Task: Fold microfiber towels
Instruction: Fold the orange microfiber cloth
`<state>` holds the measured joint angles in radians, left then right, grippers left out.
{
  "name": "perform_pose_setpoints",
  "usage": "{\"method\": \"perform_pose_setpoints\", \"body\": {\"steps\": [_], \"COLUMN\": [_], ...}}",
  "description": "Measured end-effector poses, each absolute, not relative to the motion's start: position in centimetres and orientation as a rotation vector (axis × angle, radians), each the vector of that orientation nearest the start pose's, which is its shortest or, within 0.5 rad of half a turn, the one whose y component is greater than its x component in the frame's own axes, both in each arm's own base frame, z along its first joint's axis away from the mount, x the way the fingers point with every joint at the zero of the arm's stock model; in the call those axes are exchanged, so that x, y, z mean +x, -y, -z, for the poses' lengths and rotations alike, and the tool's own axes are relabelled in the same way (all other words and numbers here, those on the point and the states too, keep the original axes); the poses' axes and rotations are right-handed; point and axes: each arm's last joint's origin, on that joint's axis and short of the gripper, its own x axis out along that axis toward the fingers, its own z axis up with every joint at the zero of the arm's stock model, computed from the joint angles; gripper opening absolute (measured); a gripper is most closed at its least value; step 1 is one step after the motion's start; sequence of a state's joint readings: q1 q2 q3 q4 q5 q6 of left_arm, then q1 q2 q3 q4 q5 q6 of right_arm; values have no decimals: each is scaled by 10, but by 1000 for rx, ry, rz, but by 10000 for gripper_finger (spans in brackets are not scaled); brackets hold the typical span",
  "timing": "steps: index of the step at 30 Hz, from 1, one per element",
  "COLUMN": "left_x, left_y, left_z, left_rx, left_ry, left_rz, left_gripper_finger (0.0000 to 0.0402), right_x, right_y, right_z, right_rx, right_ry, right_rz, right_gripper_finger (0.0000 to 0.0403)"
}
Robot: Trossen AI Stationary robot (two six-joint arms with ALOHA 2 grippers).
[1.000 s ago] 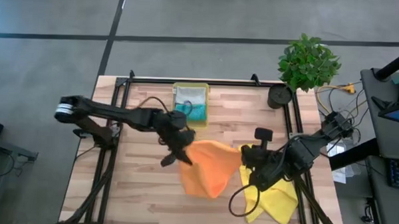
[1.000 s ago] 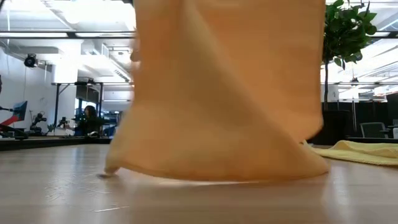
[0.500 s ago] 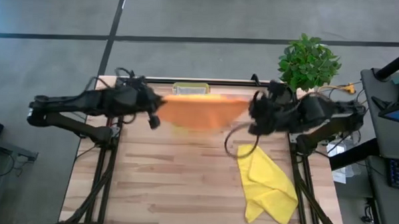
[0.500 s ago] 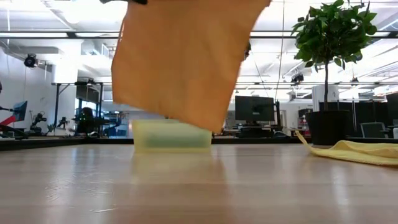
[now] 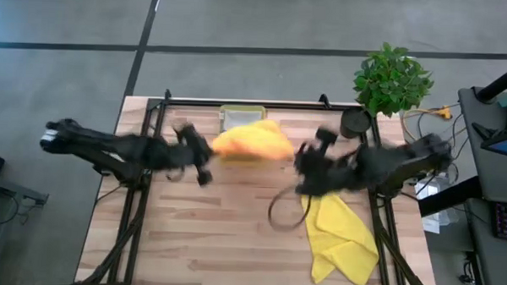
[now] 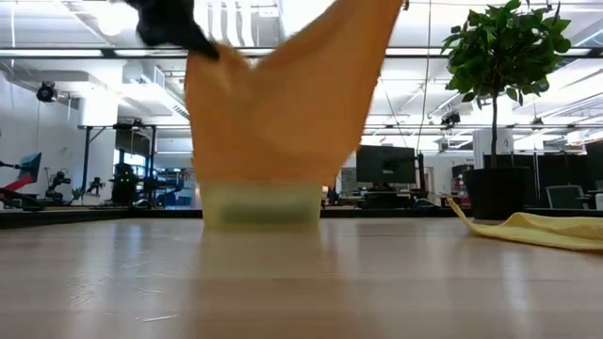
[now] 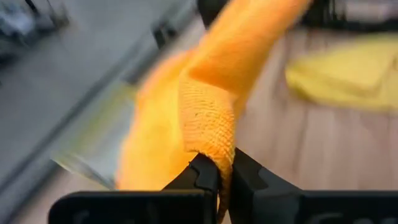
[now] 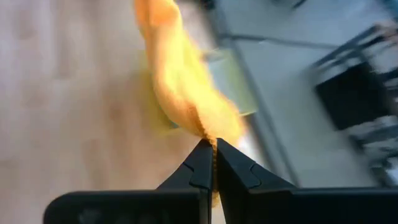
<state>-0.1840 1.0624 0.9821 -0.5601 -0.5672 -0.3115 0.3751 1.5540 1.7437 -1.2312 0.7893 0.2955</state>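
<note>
The orange towel (image 5: 247, 141) hangs in the air between my two grippers, over the far middle of the table; it also shows in the low view (image 6: 283, 104). My left gripper (image 7: 222, 171) is shut on it at the towel's left end, my right gripper (image 8: 212, 158) at its right end. The bright yellow towel (image 5: 343, 239) lies crumpled on the table's right side. The teal towel is mostly hidden behind the orange one. My left gripper pinches a folded edge of the orange towel (image 7: 214, 140) between its two fingertips. The towel is lifted clear and sags away from the fingers. My right gripper pinches a thin edge of the orange towel (image 8: 210, 138) between its two fingertips. The towel is lifted clear and trails away from the fingers, slack.
A translucent yellow tray (image 5: 237, 115) stands at the table's far edge, below the towel; it also shows in the low view (image 6: 259, 202). A plant (image 5: 391, 78) in a dark round pot stands at the far right corner. Bare wood lies at the near left.
Both grippers have lifted the orange towel off the table's middle and swung it up toward the far edge, spread taut between them. They have then come back toward the near edge and closer together, and the towel now sags bunched between them.
</note>
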Motion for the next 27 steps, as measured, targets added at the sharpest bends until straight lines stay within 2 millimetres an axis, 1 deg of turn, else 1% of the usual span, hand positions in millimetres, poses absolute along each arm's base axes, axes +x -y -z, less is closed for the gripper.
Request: {"method": "perform_pose_setpoints", "body": {"steps": [3, 6, 9, 12, 15, 18, 20, 23, 27], "left_x": [228, 235, 239, 242, 246, 252, 256, 262, 262], "left_y": [55, 91, 125, 155, 182, 204, 215, 225, 228], "left_z": [-267, -224, -192, -167, -147, -131, -126, -124, -124], "left_rx": [-124, -197, -239, -263, -258, -265, -290, -334, -375], "left_ry": [-604, -633, -677, -716, -760, -803, -808, -806, -829], "left_rz": [-421, -365, -330, -302, -238, -164, -117, -60, -21], "left_gripper_finger": [0, 0, 0, 0, 0, 0, 0, 0, 0], "right_x": [289, 296, 299, 301, 304, 309, 310, 310, 305], "right_y": [-121, -157, -190, -218, -235, -242, -243, -246, -245], "right_z": [-361, -323, -291, -261, -238, -223, -212, -199, -188], "right_rx": [-275, -228, -183, -142, -64, 45, 118, 196, 245], "right_ry": [-894, -1002, -1082, -1110, -1100, -1052, -1040, -1028, -1061], "right_rz": [396, 297, 179, 98, 8, -79, -124, -180, -218], "right_gripper_finger": [8, 8, 8, 8, 8, 8, 8, 8, 8]}}
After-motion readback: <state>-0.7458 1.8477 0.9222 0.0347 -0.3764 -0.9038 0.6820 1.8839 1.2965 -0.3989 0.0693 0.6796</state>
